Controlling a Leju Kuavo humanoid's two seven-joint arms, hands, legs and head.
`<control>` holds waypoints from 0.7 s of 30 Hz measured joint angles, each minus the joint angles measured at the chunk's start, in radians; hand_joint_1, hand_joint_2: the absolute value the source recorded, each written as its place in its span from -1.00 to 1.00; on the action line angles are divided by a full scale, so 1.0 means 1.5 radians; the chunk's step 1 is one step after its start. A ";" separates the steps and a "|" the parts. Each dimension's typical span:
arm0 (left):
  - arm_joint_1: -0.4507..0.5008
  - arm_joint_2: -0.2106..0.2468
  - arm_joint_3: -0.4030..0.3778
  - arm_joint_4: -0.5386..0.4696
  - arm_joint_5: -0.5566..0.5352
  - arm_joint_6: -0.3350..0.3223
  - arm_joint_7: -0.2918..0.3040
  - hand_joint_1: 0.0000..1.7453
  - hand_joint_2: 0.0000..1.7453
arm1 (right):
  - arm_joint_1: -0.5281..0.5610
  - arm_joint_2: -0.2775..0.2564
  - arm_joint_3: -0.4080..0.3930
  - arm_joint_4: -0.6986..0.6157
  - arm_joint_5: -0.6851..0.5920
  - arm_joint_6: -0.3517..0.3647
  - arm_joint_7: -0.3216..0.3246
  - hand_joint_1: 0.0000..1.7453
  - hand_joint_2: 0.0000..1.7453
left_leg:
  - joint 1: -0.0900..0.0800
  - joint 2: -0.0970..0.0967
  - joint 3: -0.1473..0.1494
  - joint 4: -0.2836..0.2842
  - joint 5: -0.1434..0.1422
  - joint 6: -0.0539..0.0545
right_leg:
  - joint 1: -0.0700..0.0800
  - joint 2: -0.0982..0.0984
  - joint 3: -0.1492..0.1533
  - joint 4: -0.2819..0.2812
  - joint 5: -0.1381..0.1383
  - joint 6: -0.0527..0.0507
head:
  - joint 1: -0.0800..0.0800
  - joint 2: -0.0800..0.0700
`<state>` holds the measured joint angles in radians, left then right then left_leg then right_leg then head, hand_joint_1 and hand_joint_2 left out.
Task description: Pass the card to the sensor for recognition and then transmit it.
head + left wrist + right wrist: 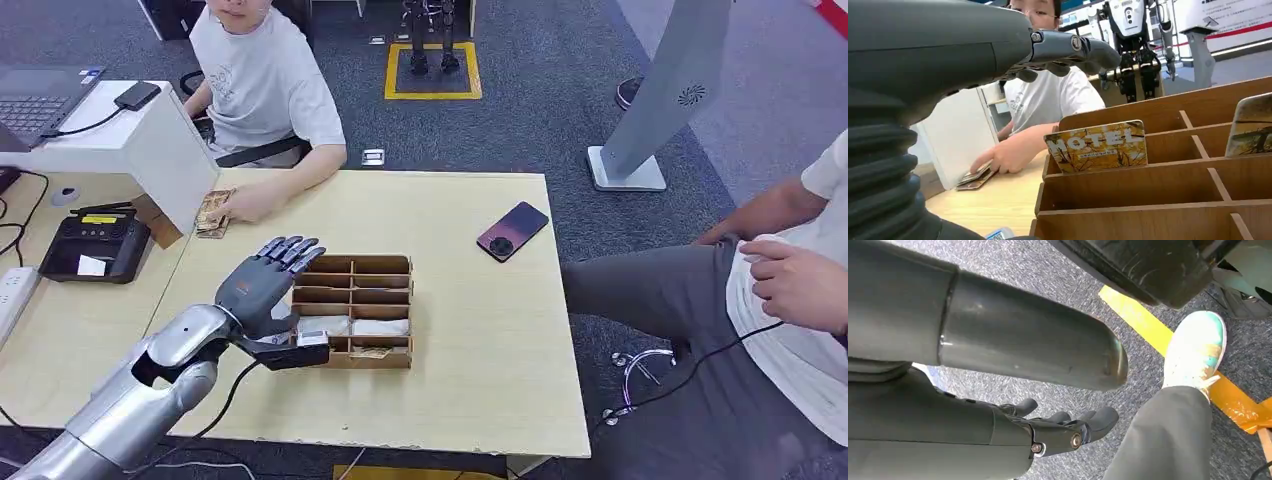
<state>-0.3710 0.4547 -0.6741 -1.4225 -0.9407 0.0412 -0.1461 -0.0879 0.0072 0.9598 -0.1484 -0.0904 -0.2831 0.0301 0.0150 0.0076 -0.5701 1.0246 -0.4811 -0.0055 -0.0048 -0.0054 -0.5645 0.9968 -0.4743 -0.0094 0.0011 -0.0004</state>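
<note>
left hand [262, 282] released, fingers spread above wooden organizer [352, 311] on counter [480, 340] | HOTEL card [1097, 145] upright in compartment | right hand [1058, 430] hung empty over carpet

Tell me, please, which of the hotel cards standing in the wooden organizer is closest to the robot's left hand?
The yellow card printed HOTEL, standing in the wooden organizer just below the left hand's fingers; the other card stands farther along.

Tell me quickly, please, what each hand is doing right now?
Left hand: open, fingers spread above the wooden card box, holding nothing.
Right hand: hanging over the carpet, holding nothing, fingers loosely apart.
</note>
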 joint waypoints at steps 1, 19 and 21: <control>0.000 0.000 0.000 0.000 0.000 0.000 0.000 -1.00 1.00 | 0.000 0.000 0.000 0.000 0.000 0.000 0.000 -1.00 -1.00 | 0.000 0.000 0.000 0.000 0.000 0.000 | 0.000 0.000 0.000 0.000 0.000 0.000 | 0.000 0.000; 0.000 0.001 0.000 0.003 0.004 0.000 -0.002 -1.00 1.00 | 0.000 0.000 0.000 0.000 0.000 0.000 0.000 -1.00 -1.00 | 0.000 0.000 0.000 0.000 0.000 0.000 | 0.000 0.000 0.000 0.000 0.000 0.000 | 0.000 0.000; 0.000 0.001 0.000 0.003 0.013 -0.001 -0.008 -1.00 1.00 | 0.000 0.000 0.000 0.000 0.000 0.000 0.000 -1.00 -1.00 | 0.000 0.000 0.000 0.000 0.000 0.000 | 0.000 0.000 0.000 0.000 0.000 0.000 | 0.000 0.000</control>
<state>-0.3712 0.4562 -0.6741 -1.4179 -0.9210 0.0393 -0.1583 -0.0879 0.0072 0.9598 -0.1484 -0.0904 -0.2827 0.0301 0.0150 0.0076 -0.5699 1.0246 -0.4809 -0.0058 -0.0048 -0.0054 -0.5643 0.9973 -0.4743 -0.0095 0.0011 -0.0004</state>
